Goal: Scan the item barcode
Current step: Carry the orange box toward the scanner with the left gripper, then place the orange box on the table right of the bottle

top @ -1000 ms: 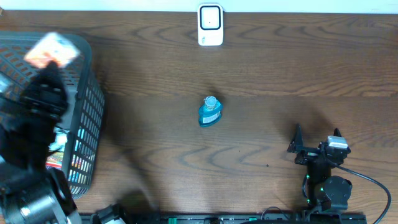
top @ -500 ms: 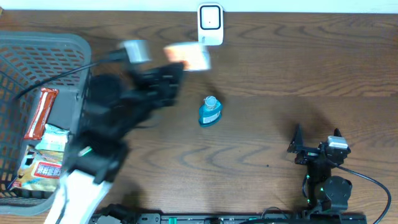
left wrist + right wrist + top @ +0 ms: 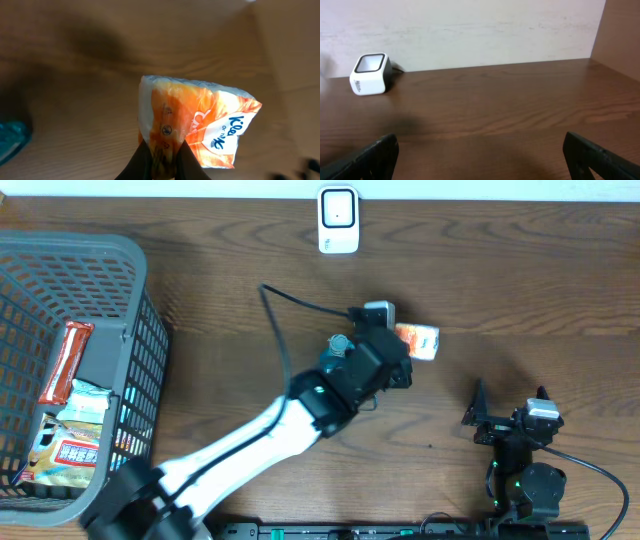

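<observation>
The item is a soft plastic pack, orange and white, with blue letters on a white corner and small print on the orange side. The film is wrinkled and shiny. The left gripper has its jaws closed on the near edge of this pack and holds it above the brown table, a little right of the middle. The pack is just right of a small blue bottle, and the white scanner stands well apart at the far edge.

On the left there is a grey mesh basket. In it lie a long red-orange packet, a light packet near it, and a white packet with red print at the near end.

The right gripper rests at the near right with its jaws wide apart and nothing between them.
</observation>
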Controlling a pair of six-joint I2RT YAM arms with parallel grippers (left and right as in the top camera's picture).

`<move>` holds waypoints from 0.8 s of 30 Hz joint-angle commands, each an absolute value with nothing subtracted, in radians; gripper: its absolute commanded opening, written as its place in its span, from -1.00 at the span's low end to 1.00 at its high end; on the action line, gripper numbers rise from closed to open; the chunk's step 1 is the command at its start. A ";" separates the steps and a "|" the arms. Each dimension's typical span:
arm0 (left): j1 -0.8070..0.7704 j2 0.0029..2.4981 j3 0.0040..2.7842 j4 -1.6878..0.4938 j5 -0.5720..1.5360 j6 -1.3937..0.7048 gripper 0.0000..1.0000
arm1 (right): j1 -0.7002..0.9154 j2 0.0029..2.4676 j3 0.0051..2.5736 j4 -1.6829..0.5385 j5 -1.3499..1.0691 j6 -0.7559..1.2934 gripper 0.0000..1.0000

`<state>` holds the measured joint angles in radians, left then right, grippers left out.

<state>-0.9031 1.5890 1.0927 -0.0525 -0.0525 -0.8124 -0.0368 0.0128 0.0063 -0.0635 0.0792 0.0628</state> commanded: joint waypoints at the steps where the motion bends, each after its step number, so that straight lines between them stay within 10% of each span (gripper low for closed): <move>1: -0.913 1.692 1.104 -0.051 -0.151 -0.878 -0.85 | -0.032 0.011 0.006 -0.067 0.087 0.051 0.99; 18: -0.916 1.840 1.104 -0.039 -0.146 -1.061 -0.74 | -0.032 0.011 0.006 -0.067 0.087 0.051 0.98; 24: -0.916 1.840 1.104 -0.036 -0.147 -1.060 0.29 | -0.032 0.011 0.006 -0.067 0.087 0.051 0.99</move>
<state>-0.9127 1.8496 1.0927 -0.0402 -0.1314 -1.0523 -0.0368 0.0128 0.0063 -0.0635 0.0792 0.0628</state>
